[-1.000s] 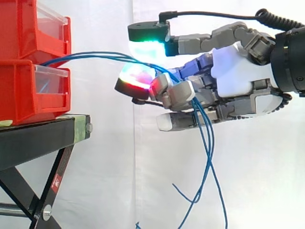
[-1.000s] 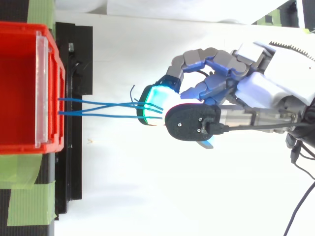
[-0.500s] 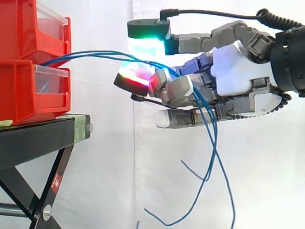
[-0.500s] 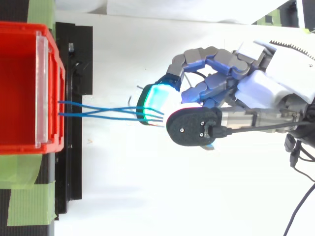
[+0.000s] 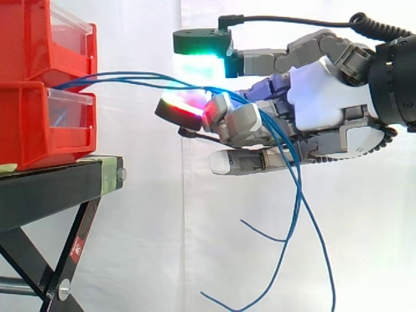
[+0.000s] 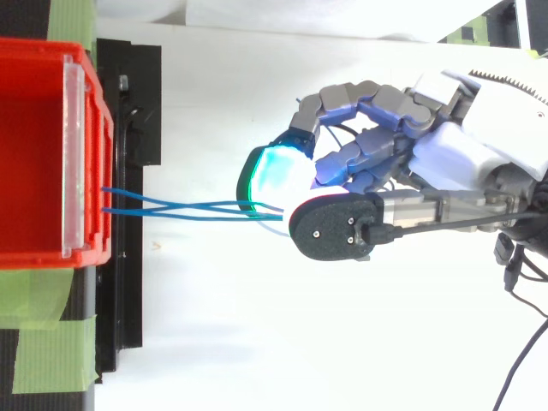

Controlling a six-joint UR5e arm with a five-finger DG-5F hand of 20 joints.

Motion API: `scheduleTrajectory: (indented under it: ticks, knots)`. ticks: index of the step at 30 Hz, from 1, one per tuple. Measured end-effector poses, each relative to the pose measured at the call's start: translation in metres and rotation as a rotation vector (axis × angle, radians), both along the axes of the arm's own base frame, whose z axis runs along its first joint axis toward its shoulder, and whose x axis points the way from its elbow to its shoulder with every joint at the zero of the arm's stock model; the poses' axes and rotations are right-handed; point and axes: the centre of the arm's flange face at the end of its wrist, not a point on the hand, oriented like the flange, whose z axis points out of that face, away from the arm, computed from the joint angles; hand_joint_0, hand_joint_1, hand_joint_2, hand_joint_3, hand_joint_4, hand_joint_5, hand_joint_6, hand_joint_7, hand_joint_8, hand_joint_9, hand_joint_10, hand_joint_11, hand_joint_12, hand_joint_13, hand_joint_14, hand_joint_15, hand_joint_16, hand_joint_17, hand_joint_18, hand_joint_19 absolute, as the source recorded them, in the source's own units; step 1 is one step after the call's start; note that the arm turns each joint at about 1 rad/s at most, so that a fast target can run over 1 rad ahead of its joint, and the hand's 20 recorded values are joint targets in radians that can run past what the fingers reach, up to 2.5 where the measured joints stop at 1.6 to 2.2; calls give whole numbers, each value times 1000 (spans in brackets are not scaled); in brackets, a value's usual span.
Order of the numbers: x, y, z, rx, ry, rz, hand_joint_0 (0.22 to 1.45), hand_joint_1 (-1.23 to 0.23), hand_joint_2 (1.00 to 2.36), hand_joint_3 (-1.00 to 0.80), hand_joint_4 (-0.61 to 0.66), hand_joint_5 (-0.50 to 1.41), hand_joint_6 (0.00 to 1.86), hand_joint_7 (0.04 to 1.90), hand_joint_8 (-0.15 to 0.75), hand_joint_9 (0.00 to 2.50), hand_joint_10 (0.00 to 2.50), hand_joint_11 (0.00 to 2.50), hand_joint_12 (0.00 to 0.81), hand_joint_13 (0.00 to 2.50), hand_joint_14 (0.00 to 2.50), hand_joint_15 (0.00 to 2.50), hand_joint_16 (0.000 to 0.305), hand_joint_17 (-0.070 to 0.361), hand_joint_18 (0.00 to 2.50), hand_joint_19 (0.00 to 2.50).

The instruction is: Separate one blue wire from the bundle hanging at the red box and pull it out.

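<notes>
Side view, hand (image 5: 325, 97): it reaches in from the right, level with the bins and well apart from them. Its fingers are partly curled around the blue wires (image 5: 130, 80), with one lit pad stretched out above them.
Side view, blue wires: they leave the front of the red bins (image 5: 39, 130) where the upper bin sits on the lower. They run nearly level across the gap into the hand, then drop out behind the fingers and hang in loose curves below it.
Side view, support: the bins sit on the black stand (image 5: 52, 188).
Top view, hand (image 6: 445, 163): it is partly closed over the wires, its pads glowing above the place where they enter.
Top view, blue wires (image 6: 180, 207): there is more than one strand. They cross just off the front of the red bins (image 6: 98, 154) and draw together towards the hand.
Top view, stand (image 6: 128, 282): it is black, with green tape (image 6: 47, 342) beside it.
Risk, wrong count: several strands seem to pass through the grip, so a pull would likely drag the bundle rather than one wire.
Risk, snag: the crossing near the bins could tighten under tension and hold the wanted wire.
Risk, bins: if the strands bind, the pull may tug a bin towards the stand's edge.
</notes>
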Motion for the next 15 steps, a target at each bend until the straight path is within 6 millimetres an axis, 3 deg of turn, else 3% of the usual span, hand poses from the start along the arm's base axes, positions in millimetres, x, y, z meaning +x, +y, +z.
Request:
scheduleTrajectory:
  ticks: [6,15]
  knots:
    - [0,1,0,0,0,1,644,-738,1021,-163,179,-239,884,959,285,963,93,1637,287,1334,12,1532,43,96,726,697]
    - [0,8,0,24,-13,11,590,-557,1016,-146,193,-219,874,1013,319,1049,112,1633,314,1391,8,1527,49,110,787,680]
